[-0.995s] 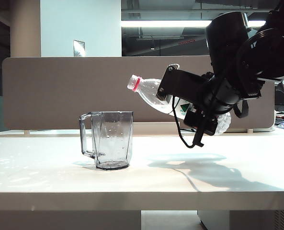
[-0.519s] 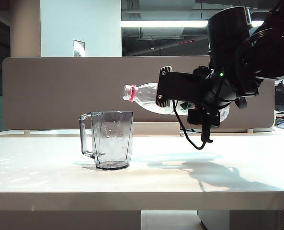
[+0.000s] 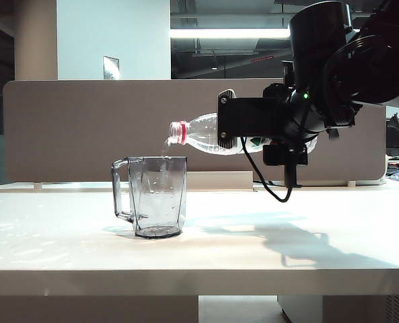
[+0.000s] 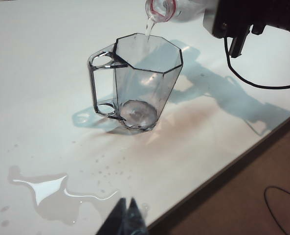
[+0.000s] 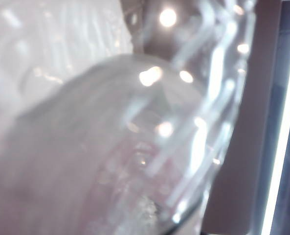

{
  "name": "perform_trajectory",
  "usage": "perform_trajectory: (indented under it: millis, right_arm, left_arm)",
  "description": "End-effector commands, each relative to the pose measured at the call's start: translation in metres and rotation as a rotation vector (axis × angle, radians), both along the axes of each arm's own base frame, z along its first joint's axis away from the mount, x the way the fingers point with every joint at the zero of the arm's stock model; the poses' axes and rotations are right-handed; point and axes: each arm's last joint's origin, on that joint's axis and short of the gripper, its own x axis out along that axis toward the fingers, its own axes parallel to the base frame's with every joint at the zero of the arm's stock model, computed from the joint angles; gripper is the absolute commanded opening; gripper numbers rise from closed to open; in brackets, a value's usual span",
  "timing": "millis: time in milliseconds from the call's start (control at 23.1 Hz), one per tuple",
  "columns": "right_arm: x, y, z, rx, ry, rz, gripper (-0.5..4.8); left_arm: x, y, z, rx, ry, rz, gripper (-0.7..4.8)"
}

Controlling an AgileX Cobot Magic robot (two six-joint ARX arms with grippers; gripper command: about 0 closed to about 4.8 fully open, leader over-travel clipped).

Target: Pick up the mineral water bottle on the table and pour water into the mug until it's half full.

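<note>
The mineral water bottle [image 3: 202, 134] lies almost level in the air, its red-ringed neck [image 3: 178, 132] just above the mug's rim. My right gripper [image 3: 227, 129] is shut on the bottle's middle. A thin stream of water [image 4: 148, 30] runs from the mouth into the mug [image 3: 157, 195], a clear grey faceted one standing upright on the table [image 3: 64, 235] with its handle to the left. In the right wrist view the blurred bottle [image 5: 135, 122] fills the picture. My left gripper [image 4: 125, 215] hangs shut and empty over the table's near edge, well short of the mug [image 4: 142, 81].
A puddle of spilled water [image 4: 49, 192] and small droplets lie on the table near my left gripper. The right arm's black cable [image 3: 266, 188] dangles below the wrist. A grey partition [image 3: 71, 128] runs behind the table.
My right wrist has rolled, bringing the bottle from neck-up to about level. The neck has swung left and down over the mug, and water now runs out. The mug has not moved.
</note>
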Motion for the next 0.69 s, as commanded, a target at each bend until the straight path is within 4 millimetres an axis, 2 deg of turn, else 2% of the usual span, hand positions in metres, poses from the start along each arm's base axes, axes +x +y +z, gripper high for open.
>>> perform_trajectory:
  millis: [43,692]
  right_arm:
    - [0.0007,0.0014,0.0170,0.031,-0.106,0.009,2.29]
    - [0.0005,0.0017,0.0180,0.005,-0.119,0.012,2.29]
  left_arm:
    - [0.0003,0.0001,0.0019,-0.003,-0.012,-0.003,-0.05]
    - [0.0003,0.0001,0.0019,-0.003,-0.012,-0.003,-0.05]
